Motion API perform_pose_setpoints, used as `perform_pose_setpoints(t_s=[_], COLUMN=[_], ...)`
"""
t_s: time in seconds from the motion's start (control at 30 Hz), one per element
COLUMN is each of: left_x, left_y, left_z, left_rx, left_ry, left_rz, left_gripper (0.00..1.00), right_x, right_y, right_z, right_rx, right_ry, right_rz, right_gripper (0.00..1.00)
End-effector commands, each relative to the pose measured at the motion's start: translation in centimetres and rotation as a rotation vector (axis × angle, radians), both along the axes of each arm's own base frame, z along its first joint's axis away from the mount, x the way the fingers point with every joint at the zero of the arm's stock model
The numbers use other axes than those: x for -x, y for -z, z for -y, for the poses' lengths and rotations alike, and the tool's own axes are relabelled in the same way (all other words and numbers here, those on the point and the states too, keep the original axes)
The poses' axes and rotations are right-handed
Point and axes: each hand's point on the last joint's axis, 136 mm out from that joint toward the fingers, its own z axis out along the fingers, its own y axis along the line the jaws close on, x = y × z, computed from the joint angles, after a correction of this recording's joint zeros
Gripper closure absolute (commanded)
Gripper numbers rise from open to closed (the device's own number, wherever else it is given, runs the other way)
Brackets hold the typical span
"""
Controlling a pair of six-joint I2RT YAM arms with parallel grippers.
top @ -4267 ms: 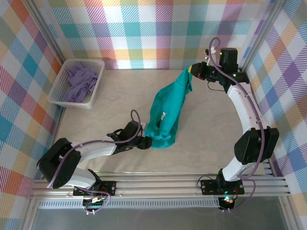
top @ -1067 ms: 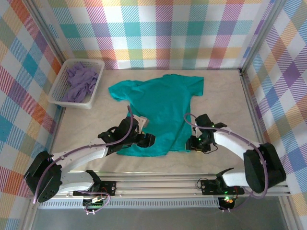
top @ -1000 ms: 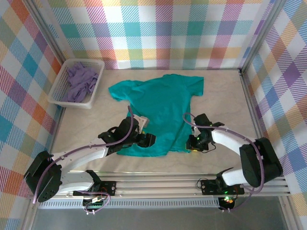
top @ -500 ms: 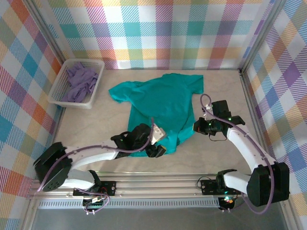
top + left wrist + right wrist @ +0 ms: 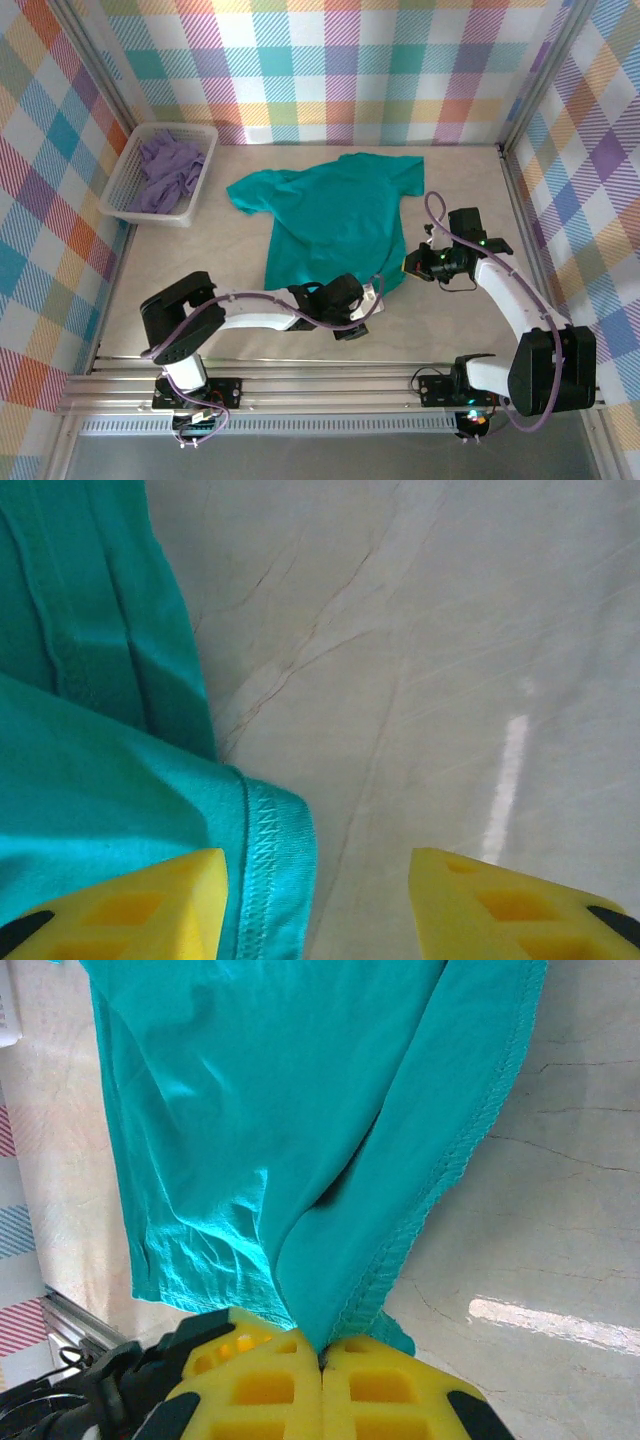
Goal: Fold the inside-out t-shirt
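Observation:
The inside-out t-shirt [image 5: 335,215] is teal and lies spread on the table, collar end toward the back. My right gripper [image 5: 411,265] is at its right side edge and pinches a fold of the stitched hem; in the right wrist view the yellow jaws [image 5: 322,1362] are shut on the teal cloth [image 5: 270,1110]. My left gripper [image 5: 364,314] is low at the shirt's near right corner. In the left wrist view its yellow fingers [image 5: 120,905] stand apart, and the hem corner [image 5: 275,865] lies on the table between them, beside the left finger.
A white basket [image 5: 118,182] at the back left holds a lavender garment [image 5: 168,165]. Bare pale table [image 5: 470,180] lies right of the shirt and along the near edge. Plaid walls close in the back and sides.
My left gripper slid right along the bottom hem to its right corner. My right gripper closed on the right hem and drew it up and away from the near edge.

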Motion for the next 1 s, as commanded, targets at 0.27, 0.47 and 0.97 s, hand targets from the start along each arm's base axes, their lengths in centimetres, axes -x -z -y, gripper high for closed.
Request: perform_pose_setpoints(t_s=[0.27, 0.47, 0.97], left_x=[-2.4, -2.0, -8.3], left_y=[-1.4, -5.2, -10.9], left_z=[1.7, 1.3, -2.1], left_rx=[0.069, 0.277, 0.478], left_ry=[-0.074, -0.096, -0.517], left_rz=[0.084, -0.22, -0.332], left_gripper=[0.93, 1.0, 1.0], right_x=[-0.6, -1.3, -4.3], right_y=[-0.8, -1.0, -4.7], right_z=[0.1, 0.5, 4.2], right_rx=[0.002, 0.03, 0.234], right_ry=[-0.015, 0.004, 0.149], right_rz=[0.036, 0.061, 0.309], right_gripper=[1.0, 1.0, 0.47])
